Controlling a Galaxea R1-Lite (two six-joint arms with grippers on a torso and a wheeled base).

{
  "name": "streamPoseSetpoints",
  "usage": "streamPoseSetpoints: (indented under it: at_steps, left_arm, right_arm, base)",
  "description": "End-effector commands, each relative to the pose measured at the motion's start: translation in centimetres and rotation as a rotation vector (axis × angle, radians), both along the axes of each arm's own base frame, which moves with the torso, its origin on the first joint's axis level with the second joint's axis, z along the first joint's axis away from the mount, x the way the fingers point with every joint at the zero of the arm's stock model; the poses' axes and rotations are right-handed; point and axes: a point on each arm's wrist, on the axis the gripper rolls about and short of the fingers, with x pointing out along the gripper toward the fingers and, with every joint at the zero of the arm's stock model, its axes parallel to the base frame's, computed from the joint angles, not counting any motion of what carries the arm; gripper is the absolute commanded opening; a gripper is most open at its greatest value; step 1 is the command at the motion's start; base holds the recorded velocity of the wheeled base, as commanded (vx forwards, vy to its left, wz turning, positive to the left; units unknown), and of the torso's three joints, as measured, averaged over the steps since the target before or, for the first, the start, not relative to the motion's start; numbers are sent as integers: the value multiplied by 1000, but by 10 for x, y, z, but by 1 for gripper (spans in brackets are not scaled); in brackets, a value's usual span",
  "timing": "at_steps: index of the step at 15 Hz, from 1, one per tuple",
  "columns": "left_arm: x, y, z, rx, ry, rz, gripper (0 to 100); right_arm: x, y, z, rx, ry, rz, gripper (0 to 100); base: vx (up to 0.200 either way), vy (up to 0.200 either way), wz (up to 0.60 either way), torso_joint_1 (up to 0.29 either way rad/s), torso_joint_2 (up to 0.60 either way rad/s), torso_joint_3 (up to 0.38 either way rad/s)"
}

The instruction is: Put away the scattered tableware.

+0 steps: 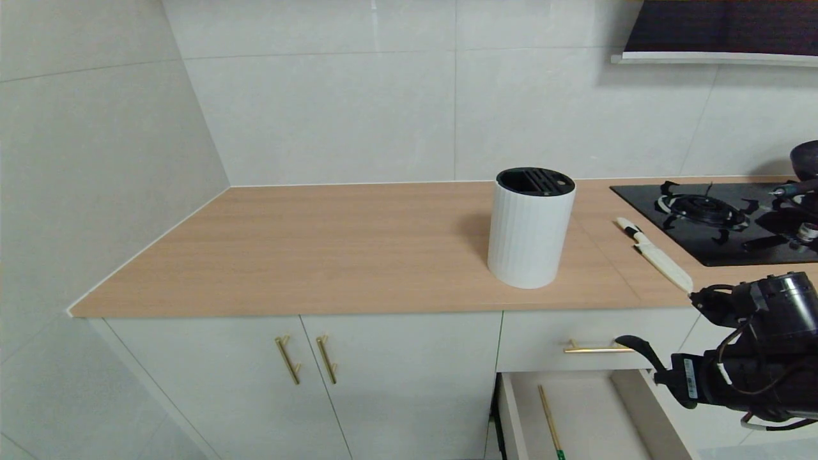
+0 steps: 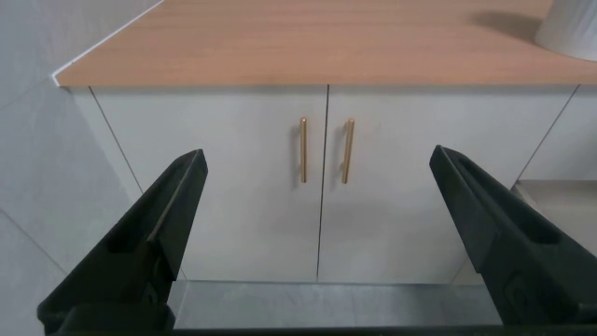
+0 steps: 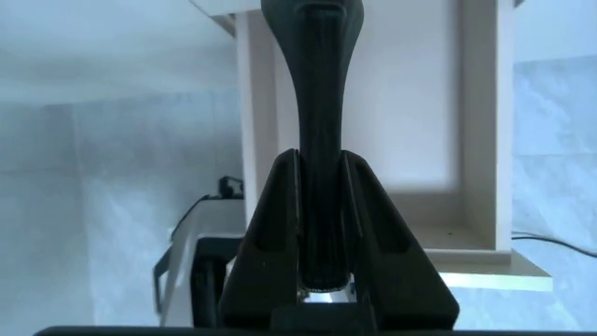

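Now, your knife (image 1: 655, 254) lies on the counter (image 1: 319, 249) between the holder (image 1: 530, 227) and the stove (image 1: 709, 220), but putting the held black utensil into the open drawer looks like the step in hand. Your right gripper (image 1: 639, 350) sits low by the open drawer (image 1: 578, 415), fingers closed on the black utensil. You'd likely move it over the drawer and then spread it. A chopstick (image 1: 548, 409) lies in the drawer. Your left gripper (image 2: 317, 161) is spread wide, facing the cabinet doors (image 2: 270, 187). Mind the drawer handle (image 1: 591, 349) just beside the right gripper.
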Motion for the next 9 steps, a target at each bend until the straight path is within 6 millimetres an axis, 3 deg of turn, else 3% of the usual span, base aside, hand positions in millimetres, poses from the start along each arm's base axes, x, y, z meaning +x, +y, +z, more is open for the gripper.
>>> streamPoseSetpoints:
  at_steps: [1,9]
  left_arm:
    - [0,0,0,0,0,1,100]
    - [0,0,0,0,0,1,100]
  right_arm:
    - [0,2,-13,-9,48,8,0]
    - [4,1,-34,-68,29,-35,0]
  base:
    - [0,0,0,0,0,0]
    - [0,0,0,-177,434,260]
